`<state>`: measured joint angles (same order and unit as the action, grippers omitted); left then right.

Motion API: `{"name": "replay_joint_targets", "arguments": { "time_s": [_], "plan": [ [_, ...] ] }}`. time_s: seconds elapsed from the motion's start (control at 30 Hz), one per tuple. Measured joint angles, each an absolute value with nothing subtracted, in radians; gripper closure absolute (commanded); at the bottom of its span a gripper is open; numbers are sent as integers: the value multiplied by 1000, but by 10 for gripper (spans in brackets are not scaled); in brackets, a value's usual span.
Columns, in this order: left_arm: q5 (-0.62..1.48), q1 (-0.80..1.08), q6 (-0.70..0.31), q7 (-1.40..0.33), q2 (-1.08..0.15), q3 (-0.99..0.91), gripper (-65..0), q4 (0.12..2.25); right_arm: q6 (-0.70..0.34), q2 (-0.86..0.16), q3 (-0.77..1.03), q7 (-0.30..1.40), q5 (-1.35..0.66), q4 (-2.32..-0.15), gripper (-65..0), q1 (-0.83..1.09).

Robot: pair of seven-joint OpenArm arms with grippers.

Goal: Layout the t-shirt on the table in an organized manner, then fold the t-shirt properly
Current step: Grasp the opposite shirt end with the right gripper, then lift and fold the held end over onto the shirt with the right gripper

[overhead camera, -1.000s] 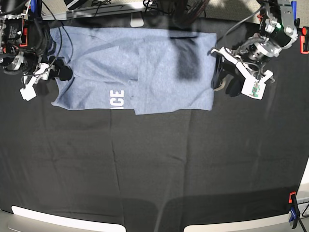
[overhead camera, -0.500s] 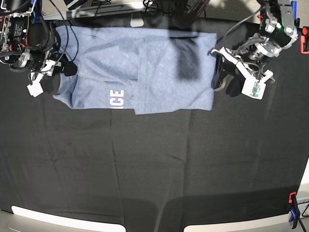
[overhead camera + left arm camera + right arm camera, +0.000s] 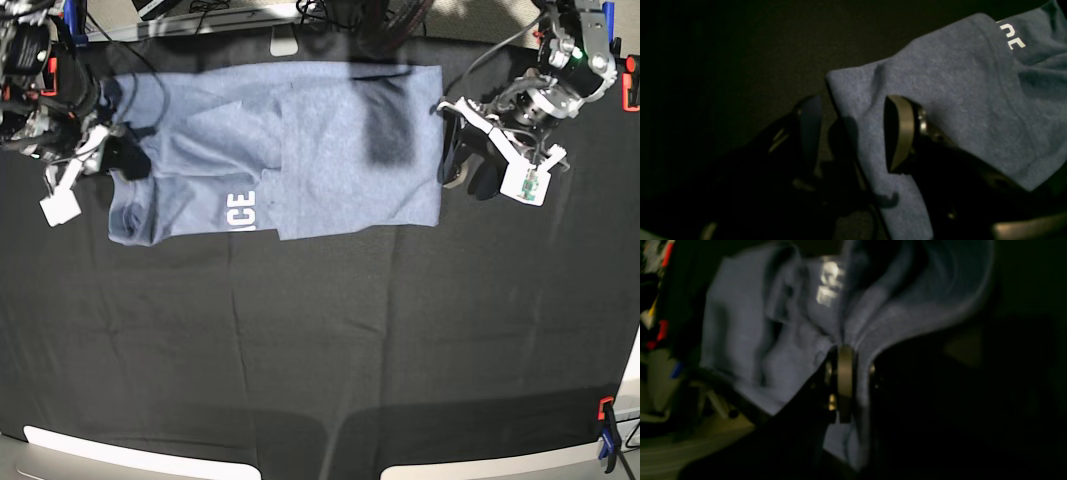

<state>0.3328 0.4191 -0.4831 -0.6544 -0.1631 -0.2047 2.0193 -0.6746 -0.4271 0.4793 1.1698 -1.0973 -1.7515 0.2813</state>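
The blue-grey t-shirt (image 3: 330, 150) lies spread across the far part of the black table (image 3: 320, 340), with white letters (image 3: 241, 211) near its front edge. My right gripper (image 3: 118, 155) is at the shirt's left edge, where the cloth is bunched. In the right wrist view this gripper (image 3: 845, 353) is shut on a gathered fold of the t-shirt (image 3: 750, 340). My left gripper (image 3: 452, 165) is at the shirt's right edge. In the left wrist view it (image 3: 853, 133) stands open, with the edge of the t-shirt (image 3: 957, 100) running between its fingers (image 3: 900, 133).
An orange clip (image 3: 631, 88) sits on the table's right edge, and another clip (image 3: 606, 430) at the front right corner. Cables and gear (image 3: 220, 12) line the far edge. Pale table edges (image 3: 130, 458) show along the front.
My right gripper has shut on the shirt's left edge, and the cloth there has bunched and shifted. The left arm has not moved.
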Motion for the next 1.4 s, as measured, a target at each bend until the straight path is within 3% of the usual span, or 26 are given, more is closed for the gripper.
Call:
{"name": "replay_joint_targets", "arguments": {
  "time_s": [0.2, 0.33, 0.7, 0.83, 1.1, 1.13, 1.23, 1.3, 1.4],
  "plan": [
    [332, 418, -483, -659, -164, -205, -275, 2019, -634, -204, 471, 1175, -1087, -2120, 0, 289],
    [333, 418, -484, -670, -164, -205, -275, 2019, -625, -105, 373, 1147, -965, -2232, 0, 284],
    [333, 421, -484, -709, -164, -241, -275, 2019, -490, 92, -83, 1030, -484, -2228, 0, 286],
    [338, 420, -500, -710, -163, -349, -275, 2019, -448, 131, -208, 1012, -377, -2157, 0, 286],
    [579, 420, -603, -792, -163, -628, -275, 2019, -406, 146, -388, 870, -262, -1924, 0, 270],
    [596, 421, -605, -794, -162, -648, -275, 2019, -406, 144, -411, 864, -262, -1893, -11, 258],
    [621, 421, -615, -814, -162, -692, -275, 2019, -411, 144, -474, 857, -298, -1832, -169, 219],
    [621, 421, -619, -816, -162, -703, -275, 2019, -471, 144, -506, 852, -398, -1828, -243, 201],
    [621, 421, -626, -816, -161, -703, -275, 2019, -579, 145, -536, 864, -593, -1839, -251, 183]
  ]
}}
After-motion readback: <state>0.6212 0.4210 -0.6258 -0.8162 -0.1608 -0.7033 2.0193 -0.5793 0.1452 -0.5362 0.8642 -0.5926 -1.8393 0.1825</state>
